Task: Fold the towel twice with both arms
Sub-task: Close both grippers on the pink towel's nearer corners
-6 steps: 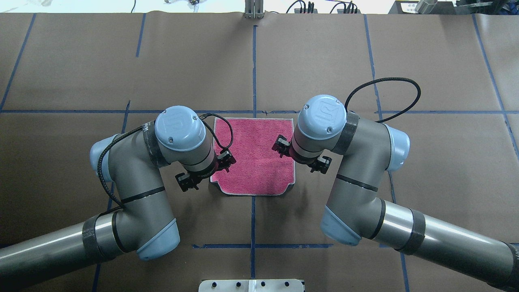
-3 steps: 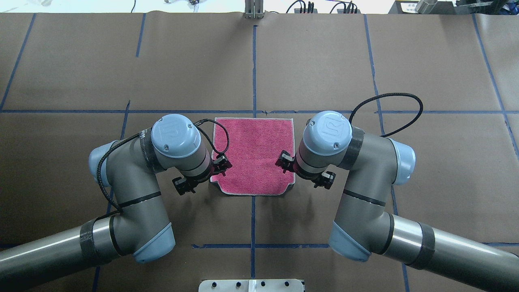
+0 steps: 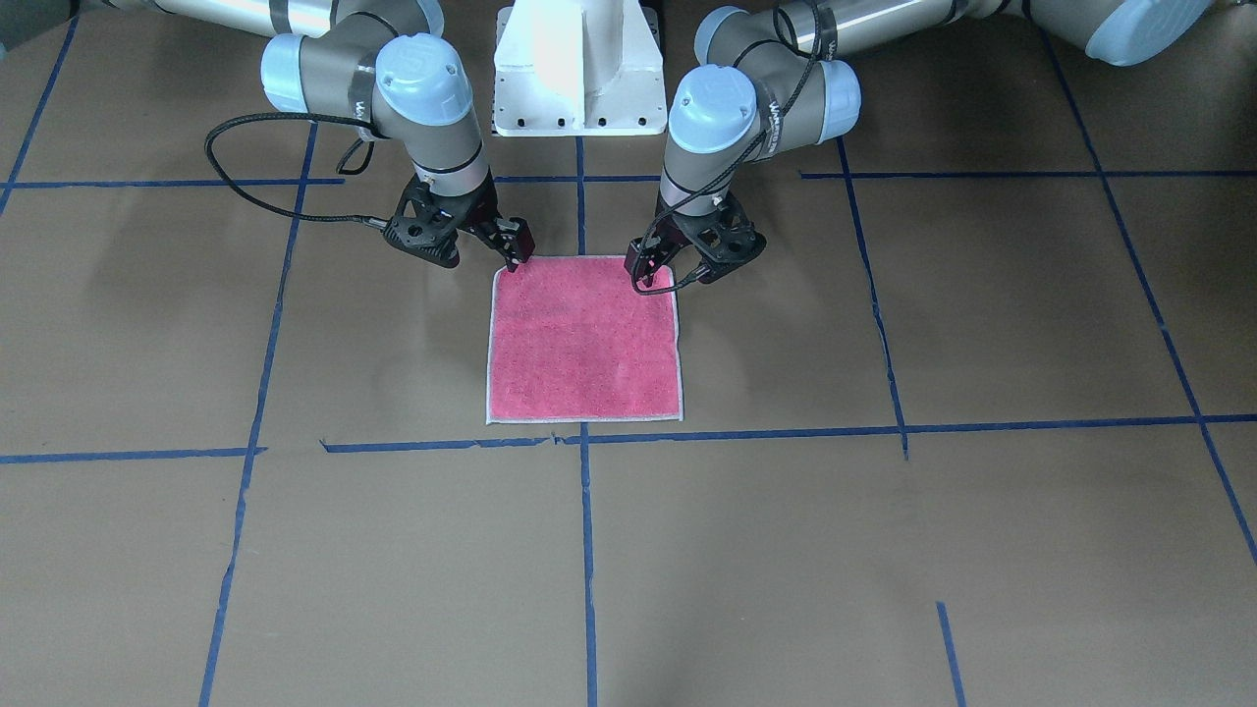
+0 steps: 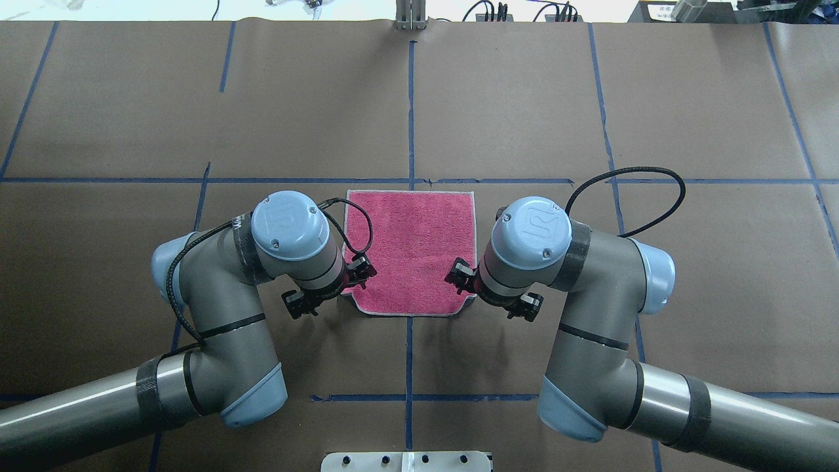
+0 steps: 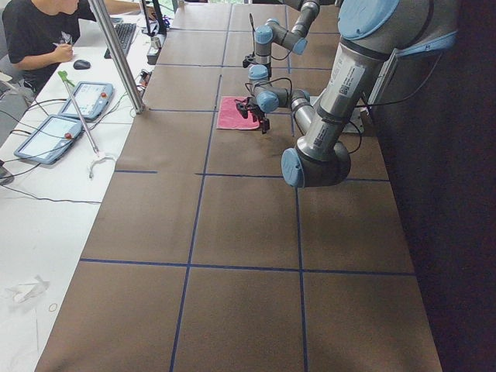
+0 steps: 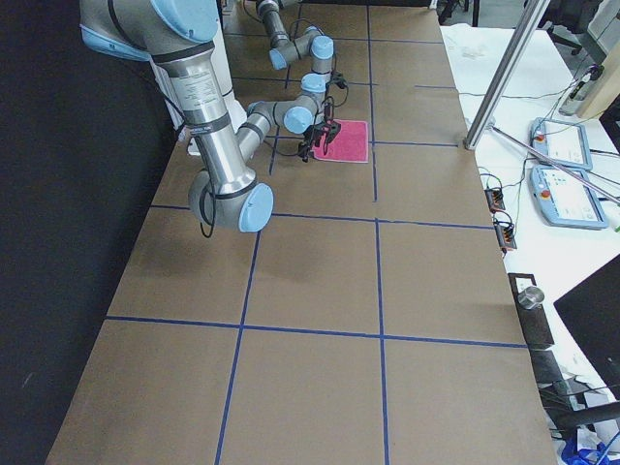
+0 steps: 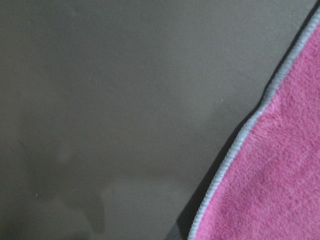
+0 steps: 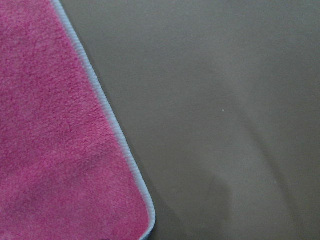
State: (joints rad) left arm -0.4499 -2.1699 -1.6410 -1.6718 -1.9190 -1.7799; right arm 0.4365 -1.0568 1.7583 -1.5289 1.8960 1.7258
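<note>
The towel lies flat on the brown table, pink-red side up, with a pale stitched edge; it also shows in the overhead view. My left gripper is low at the towel's near left corner and looks open, one finger over the cloth and one off it. My right gripper stands the same way at the near right corner, also looking open. Both wrist views show only the towel's edge and bare table, close up. Neither gripper holds the cloth.
The white pedestal base stands just behind the towel, between the arms. Blue tape lines cross the brown table. A metal post, tablets and a seated operator are beyond the far edge.
The right arm has moved along the towel's side toward the robot's base, from mid-edge to the near corner; the left arm has barely moved. The towel has not moved.
</note>
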